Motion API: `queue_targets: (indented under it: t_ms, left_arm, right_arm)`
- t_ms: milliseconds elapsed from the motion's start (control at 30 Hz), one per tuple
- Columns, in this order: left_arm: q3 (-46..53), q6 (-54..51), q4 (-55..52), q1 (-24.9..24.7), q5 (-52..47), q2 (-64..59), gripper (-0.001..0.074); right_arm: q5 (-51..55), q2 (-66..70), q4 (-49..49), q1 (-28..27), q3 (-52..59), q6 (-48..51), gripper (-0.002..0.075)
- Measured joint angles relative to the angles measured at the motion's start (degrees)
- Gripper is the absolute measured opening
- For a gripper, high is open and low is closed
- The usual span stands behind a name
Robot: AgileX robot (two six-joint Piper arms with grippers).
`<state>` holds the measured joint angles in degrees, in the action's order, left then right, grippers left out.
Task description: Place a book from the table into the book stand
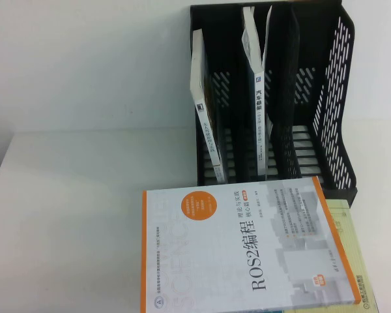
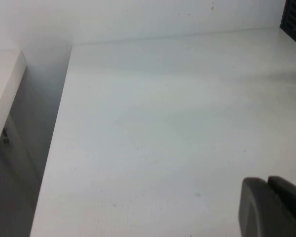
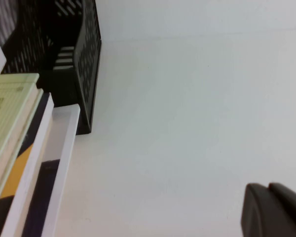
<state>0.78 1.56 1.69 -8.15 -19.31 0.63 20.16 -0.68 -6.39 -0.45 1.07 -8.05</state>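
Note:
A white and orange book titled ROS2 (image 1: 247,248) lies flat on top of a stack of books (image 1: 352,261) at the front of the white table. The black book stand (image 1: 326,85) stands behind it, with one book (image 1: 205,124) upright in its left slot and another (image 1: 257,85) in the middle slot. The right slot holds nothing. The stack's edges (image 3: 19,168) and the stand (image 3: 86,64) also show in the right wrist view. My left gripper (image 2: 267,183) is shut over bare table, far from the books. My right gripper (image 3: 269,190) is shut over bare table, beside the stack. Neither arm shows in the high view.
The white table (image 1: 72,215) ends at an edge on the left (image 2: 49,148), with a drop beside a pale wall. A white wall rises behind the stand.

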Motion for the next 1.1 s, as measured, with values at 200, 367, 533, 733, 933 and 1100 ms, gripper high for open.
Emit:
queue_targets:
  t_ms: [200, 367, 533, 733, 933, 1100]
  left_arm:
    - [0.0, -0.37, -0.13, 0.0, 0.0, 0.0, -0.0004]
    - [0.0, -2.02, -0.45, 0.0, 0.0, 0.0, -0.0004]
    - [0.0, -2.51, -0.45, 0.0, 0.0, 0.0, -0.0004]
    - [0.32, -2.83, -1.28, 0.0, 3.41, 0.0, -0.0004]
    - [0.41, -2.94, -3.15, 0.0, 21.38, 0.0, -0.0004]
    - [0.41, -3.25, -4.52, 0.0, 37.18, 0.0, -0.0004]
  right_arm:
    - [0.0, 0.0, -0.87, 0.0, 0.0, 0.0, -0.0003]
    - [0.0, 0.0, -3.47, 0.0, 0.0, 0.0, -0.0003]
    - [0.0, 0.0, -3.78, 0.0, 0.0, 0.34, -0.0003]
    - [-6.91, 0.0, -4.13, 0.0, 0.56, -0.64, -0.0003]
    - [-31.42, 0.0, -4.46, 0.0, 0.56, -1.32, -0.0003]
    - [-48.06, 0.0, -4.51, 0.0, 0.56, -1.32, -0.0003]
